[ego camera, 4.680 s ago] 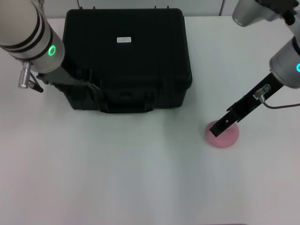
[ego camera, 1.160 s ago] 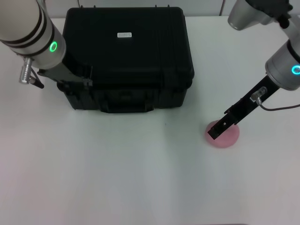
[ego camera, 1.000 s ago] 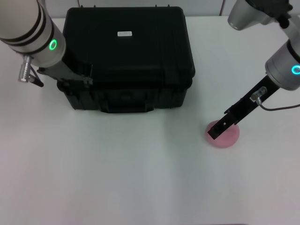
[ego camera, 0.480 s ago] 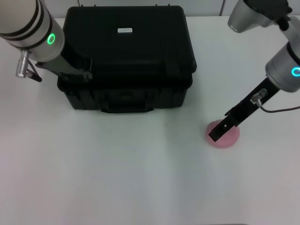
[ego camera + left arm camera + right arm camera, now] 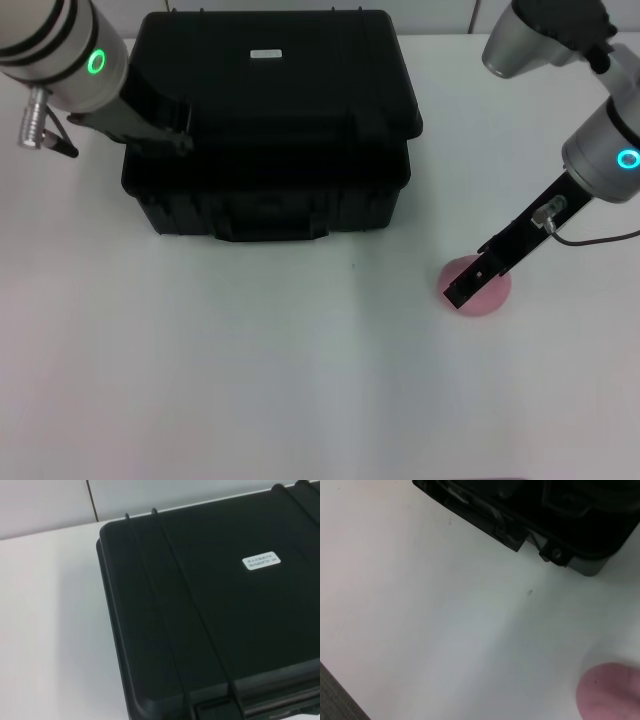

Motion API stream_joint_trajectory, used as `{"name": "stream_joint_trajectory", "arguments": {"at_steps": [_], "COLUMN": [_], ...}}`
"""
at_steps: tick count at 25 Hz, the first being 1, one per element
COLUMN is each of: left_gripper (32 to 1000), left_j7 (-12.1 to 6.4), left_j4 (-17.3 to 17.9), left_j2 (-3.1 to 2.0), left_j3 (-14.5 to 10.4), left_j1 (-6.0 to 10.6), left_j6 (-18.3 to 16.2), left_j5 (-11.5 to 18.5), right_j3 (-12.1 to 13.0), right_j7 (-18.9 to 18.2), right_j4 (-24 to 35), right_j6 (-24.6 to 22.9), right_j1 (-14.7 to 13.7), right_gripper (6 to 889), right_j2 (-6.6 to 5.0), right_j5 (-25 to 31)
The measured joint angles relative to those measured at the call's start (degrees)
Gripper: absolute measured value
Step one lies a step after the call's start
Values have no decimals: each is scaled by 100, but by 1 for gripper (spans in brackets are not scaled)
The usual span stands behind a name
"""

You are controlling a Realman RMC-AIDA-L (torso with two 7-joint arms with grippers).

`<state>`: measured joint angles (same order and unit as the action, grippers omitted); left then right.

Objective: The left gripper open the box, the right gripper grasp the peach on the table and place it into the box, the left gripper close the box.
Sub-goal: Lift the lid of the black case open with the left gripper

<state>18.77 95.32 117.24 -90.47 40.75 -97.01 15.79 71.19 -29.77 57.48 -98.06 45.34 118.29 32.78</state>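
While the left gripper (image 5: 165, 130) lifts the box (image 5: 270, 120) lid, finger states stay unclear.

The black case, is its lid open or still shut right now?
Partly open: the case's lid overhangs the base, lifted at the front by the left hand. The inside isn't visible.

Box (image 5: 270, 120): black, ribbed sides, white label (image 5: 265, 54) on lid. Peach (image 5: 483, 289): matte pink. Table (image 5: 250, 370): plain white. Left arm (image 5: 50, 45): white with black bands, green ring. Right arm (image 5: 605, 160): white-grey, cyan ring; black fingers (image 5: 462, 291) over the peach.
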Motion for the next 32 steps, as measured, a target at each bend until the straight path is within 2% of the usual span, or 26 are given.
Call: {"name": "stream_joint_trajectory", "arguments": {"at_steps": [5, 17, 23, 32], "left_gripper": [374, 374, 374, 375], "left_j7": [-86, -196, -318, -356], "left_j4": [78, 156, 189, 239], "left_j2": [0, 0, 0, -9], "left_j3": [147, 322, 450, 513], "left_j1": [48, 165, 273, 425], "left_j6": [-108, -297, -360, -384], "left_j5": [0, -56, -64, -73], "right_j3": [0, 0, 0, 0], "right_j7": [-2, -48, -55, -56], "right_j4": [-3, -220, -226, -229], "right_j6": [7, 77, 87, 94], "right_j1": [1, 61, 85, 92], "right_gripper": [856, 855, 855, 855], "right_j2": [0, -9, -9, -8], "right_j5": [0, 0, 0, 0]}}
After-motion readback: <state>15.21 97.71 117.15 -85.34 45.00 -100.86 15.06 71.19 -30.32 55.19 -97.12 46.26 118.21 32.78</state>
